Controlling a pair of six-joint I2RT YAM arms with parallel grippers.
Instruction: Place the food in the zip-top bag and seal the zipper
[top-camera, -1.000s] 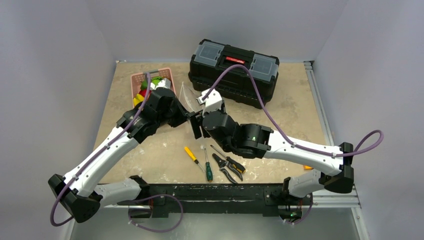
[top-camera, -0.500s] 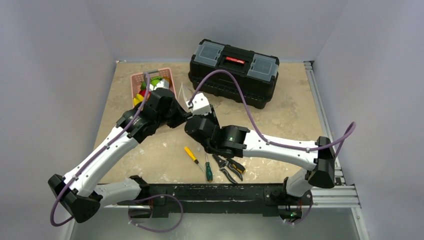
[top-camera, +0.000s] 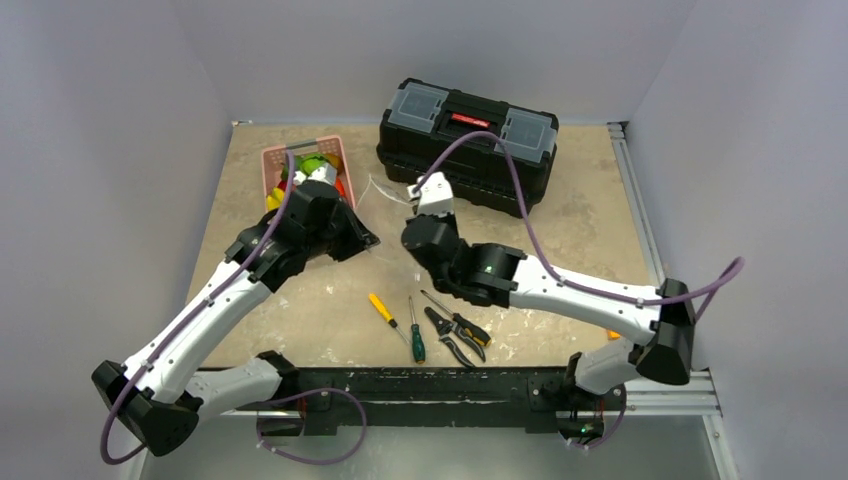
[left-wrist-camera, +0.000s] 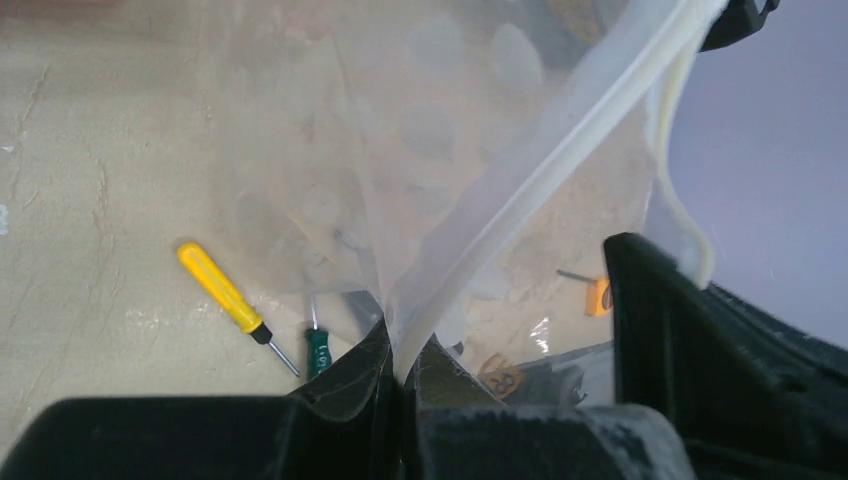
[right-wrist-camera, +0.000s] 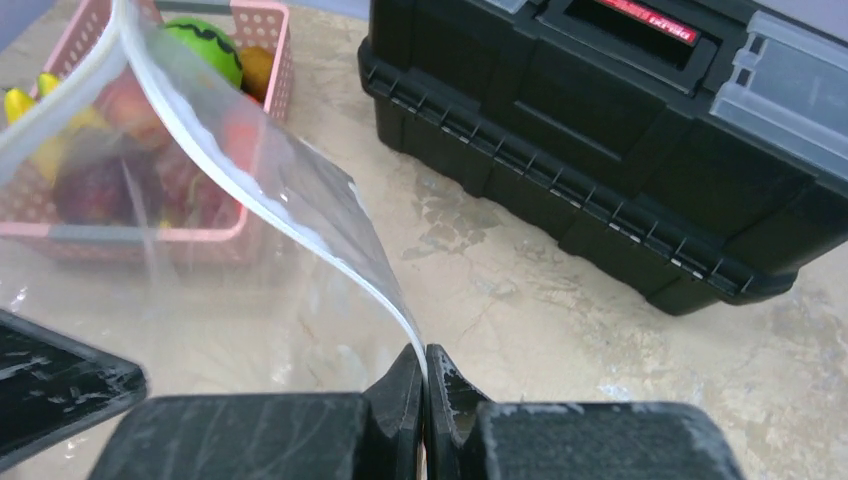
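two wrist views show bag (left-wrist-camera: 350, 200) pinched

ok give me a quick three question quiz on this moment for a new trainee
1. True or false: the food lies in the pink basket.
2. What does the left gripper pinch? A) the zip-top bag B) a spoon C) a cup
3. Fill in: the right gripper is shut on the bag's ____.
Key: 1 true; 2 A; 3 edge.
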